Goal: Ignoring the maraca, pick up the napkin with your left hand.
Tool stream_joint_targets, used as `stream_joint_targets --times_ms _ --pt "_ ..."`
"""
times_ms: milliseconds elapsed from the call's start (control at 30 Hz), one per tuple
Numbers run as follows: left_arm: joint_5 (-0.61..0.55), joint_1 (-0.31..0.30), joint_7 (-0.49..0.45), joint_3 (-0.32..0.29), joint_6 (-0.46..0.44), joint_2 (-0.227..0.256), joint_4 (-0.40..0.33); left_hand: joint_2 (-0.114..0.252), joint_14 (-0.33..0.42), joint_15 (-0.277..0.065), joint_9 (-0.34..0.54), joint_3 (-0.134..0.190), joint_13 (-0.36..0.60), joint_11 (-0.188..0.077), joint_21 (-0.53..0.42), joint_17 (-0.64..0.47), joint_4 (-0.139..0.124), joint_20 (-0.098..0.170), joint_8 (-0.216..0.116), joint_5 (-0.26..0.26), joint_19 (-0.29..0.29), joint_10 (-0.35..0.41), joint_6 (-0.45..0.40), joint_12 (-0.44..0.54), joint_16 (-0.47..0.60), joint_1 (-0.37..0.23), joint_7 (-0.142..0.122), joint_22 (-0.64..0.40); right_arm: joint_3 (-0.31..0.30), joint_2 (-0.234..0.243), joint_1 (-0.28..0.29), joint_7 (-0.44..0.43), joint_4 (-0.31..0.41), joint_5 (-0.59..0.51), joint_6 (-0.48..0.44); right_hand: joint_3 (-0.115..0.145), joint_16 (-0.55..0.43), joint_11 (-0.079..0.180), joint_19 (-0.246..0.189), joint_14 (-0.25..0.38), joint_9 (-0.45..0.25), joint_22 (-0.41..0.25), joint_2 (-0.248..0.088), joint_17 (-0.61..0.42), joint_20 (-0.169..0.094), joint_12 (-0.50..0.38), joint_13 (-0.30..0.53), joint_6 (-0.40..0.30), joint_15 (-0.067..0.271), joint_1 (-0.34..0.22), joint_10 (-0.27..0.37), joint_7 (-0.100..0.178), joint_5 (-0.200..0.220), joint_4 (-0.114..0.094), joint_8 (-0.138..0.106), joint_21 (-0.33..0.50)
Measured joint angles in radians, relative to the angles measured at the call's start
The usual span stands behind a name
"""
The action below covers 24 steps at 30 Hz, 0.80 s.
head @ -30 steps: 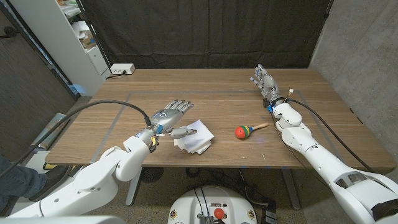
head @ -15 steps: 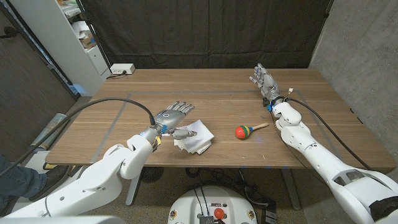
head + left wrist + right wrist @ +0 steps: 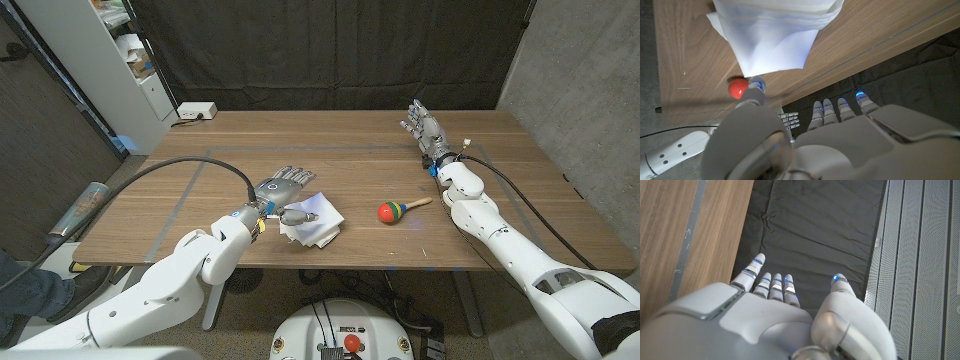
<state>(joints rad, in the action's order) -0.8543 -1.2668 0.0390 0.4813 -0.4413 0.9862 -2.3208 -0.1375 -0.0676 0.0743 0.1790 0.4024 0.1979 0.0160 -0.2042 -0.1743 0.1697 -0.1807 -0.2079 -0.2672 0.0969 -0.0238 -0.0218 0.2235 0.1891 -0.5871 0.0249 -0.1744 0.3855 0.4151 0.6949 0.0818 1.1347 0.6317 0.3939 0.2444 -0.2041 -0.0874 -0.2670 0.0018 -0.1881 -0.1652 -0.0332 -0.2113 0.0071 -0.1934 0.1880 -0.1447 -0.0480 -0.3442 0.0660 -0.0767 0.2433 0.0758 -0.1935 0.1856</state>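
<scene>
Hovering my left hand (image 3: pixel 279 190) with fingers spread over the white napkin (image 3: pixel 314 220), the maraca (image 3: pixel 394 210) lying at its 3 o'clock; right hand (image 3: pixel 424 128) is idling open-fingered.

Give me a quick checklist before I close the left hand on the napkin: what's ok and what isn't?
1. Left hand over the napkin: ok. It sits at the napkin's left edge with the thumb over the paper.
2. Fingers apart, nothing held yet: ok. The fingers are spread in the head view.
3. Thumb touching the napkin: cannot tell. Neither view shows contact.
4. Maraca clear of the grasp: ok. It lies on the table to the napkin's right, apart from it.
5. Right hand out of the way: ok. It is open near the table's far right side, away from both things.
6. Napkin lying free: ok. Nothing rests on it.
</scene>
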Motion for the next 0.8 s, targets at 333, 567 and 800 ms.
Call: stream_joint_targets --times_ms 333,567,800 --pt "0.052 0.033 0.008 0.027 0.051 -0.021 0.033 -0.002 0.000 0.000 0.000 -0.004 0.000 0.000 0.000 0.000 -0.004 0.000 0.000 0.000 0.000 0.000 -0.004 0.000 0.000 -0.006 0.004 0.000 -0.002 0.005 0.001 -0.002 0.013 -0.001 -0.004 0.000 0.000 0.000 0.000 0.000 0.000 0.000 0.000 0.000 0.000 0.000 0.000 0.000 0.000 0.000 0.000 0.000 0.000 0.000 0.000 0.000" --pt "0.075 0.051 0.035 0.042 0.060 -0.017 0.033 0.000 0.000 0.000 0.000 -0.004 0.000 -0.005 0.000 0.000 -0.004 0.000 0.000 -0.008 0.000 0.005 -0.012 0.000 0.000 -0.015 -0.001 0.000 -0.003 0.006 0.005 -0.004 0.020 0.000 -0.006 0.000 0.000 0.000 0.000 0.000 0.000 0.000 0.000 0.000 0.000 0.000 0.000 -0.004 0.000 0.000 0.000 0.004 0.000 0.000 0.000 0.000" --pt "0.106 0.064 0.081 0.047 0.060 -0.002 0.016 0.004 0.005 -0.005 0.000 -0.007 0.000 -0.002 0.000 0.000 -0.007 0.000 0.000 -0.009 0.000 0.009 -0.023 0.000 0.000 -0.019 -0.002 0.000 -0.003 0.007 0.009 -0.004 0.023 0.003 -0.006 0.000 0.000 0.000 0.000 0.000 0.000 0.000 0.000 0.000 0.000 0.000 0.000 -0.004 0.000 0.000 0.000 0.004 0.000 0.000 0.000 0.000"
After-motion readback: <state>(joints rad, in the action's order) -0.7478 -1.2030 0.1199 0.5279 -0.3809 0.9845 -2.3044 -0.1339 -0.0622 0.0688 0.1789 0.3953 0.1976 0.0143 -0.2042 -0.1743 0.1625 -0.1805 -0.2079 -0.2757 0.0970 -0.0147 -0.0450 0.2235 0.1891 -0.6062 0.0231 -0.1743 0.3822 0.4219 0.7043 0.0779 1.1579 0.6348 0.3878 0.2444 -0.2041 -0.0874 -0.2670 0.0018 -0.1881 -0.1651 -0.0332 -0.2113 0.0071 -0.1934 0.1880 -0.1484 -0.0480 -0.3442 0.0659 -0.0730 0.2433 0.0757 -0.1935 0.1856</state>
